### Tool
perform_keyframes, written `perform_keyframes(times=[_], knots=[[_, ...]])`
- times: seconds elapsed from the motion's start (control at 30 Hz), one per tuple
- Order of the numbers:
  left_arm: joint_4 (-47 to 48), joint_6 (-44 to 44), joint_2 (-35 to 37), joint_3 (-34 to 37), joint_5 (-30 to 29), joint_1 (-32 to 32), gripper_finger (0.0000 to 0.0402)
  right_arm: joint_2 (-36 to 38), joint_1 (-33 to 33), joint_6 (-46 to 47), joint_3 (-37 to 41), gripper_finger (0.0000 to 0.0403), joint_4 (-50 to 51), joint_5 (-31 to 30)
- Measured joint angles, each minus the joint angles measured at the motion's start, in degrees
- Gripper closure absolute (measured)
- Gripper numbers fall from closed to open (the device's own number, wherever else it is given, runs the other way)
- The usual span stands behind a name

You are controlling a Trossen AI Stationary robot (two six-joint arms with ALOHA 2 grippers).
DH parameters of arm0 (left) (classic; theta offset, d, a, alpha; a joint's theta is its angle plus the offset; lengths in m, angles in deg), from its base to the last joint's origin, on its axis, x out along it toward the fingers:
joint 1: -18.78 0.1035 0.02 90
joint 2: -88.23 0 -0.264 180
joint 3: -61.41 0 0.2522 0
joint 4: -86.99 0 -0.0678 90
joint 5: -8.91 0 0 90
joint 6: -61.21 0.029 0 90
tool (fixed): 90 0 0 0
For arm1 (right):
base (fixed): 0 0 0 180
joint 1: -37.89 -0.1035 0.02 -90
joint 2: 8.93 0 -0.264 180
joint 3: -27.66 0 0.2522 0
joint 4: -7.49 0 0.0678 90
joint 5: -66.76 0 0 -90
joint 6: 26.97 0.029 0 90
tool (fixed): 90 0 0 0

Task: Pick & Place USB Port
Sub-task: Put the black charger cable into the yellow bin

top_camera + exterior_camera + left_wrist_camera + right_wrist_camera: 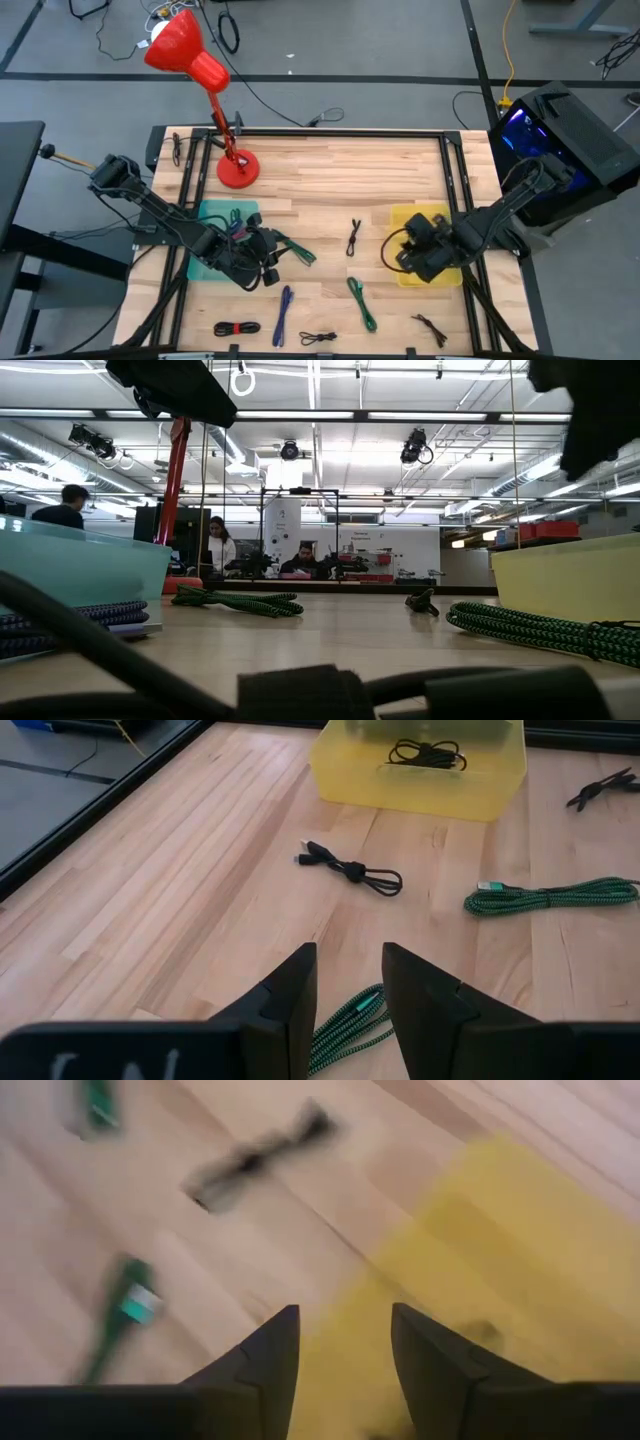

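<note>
Several bundled USB cables lie on the wooden table: a black one, a green one, a blue one, and another green one beside the teal tray. A black cable lies inside the yellow tray. My left gripper hovers open next to the teal tray, with the green cable showing below its fingers. My right gripper is open over the yellow tray's edge and holds nothing.
A red desk lamp stands on the table's far left part. More cables lie along the near edge: a black-and-red one and two black ones. A black cable and a green one lie in the middle between the trays.
</note>
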Motion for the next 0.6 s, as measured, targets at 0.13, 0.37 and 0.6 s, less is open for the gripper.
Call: perform_keyframes(times=[0.13, 0.37, 0.6], knots=[[-0.02, -0.01, 0.02, 0.0, -0.01, 0.0, 0.028, -1.68, 4.19, -11.22, -0.02, 0.0246, -12.13, 0.17], [-0.04, -0.01, 0.02, 0.0, 0.01, 0.0, 0.028, -9.12, 9.76, -19.17, -0.02, 0.0246, -23.85, 1.27], [0.0, -0.02, 0.02, 0.0, -0.01, 0.0, 0.028, -19.14, 12.38, -21.99, -0.02, 0.0246, -29.05, 7.45]])
